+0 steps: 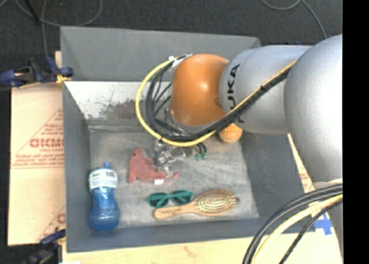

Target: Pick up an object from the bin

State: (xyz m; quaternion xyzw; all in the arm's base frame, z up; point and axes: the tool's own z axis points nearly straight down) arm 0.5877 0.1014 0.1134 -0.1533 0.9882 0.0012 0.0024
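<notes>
While low in the bin [75, 159], jaws at red rubbery piece's [140, 168] right edge.

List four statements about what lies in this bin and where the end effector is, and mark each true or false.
1. The blue plastic bottle lies in the lower-left corner of the grey metal bin. True.
2. The wooden oval hairbrush rests against the bin's far wall. False: it lies along the near wall, at the bottom of the view.
3. The end effector is over the right part of the flat red toy in mid-bin. True.
4. The green sunglasses lie on top of the bottle. False: they lie on the bin floor, apart from the bottle, next to the hairbrush's handle.
</notes>
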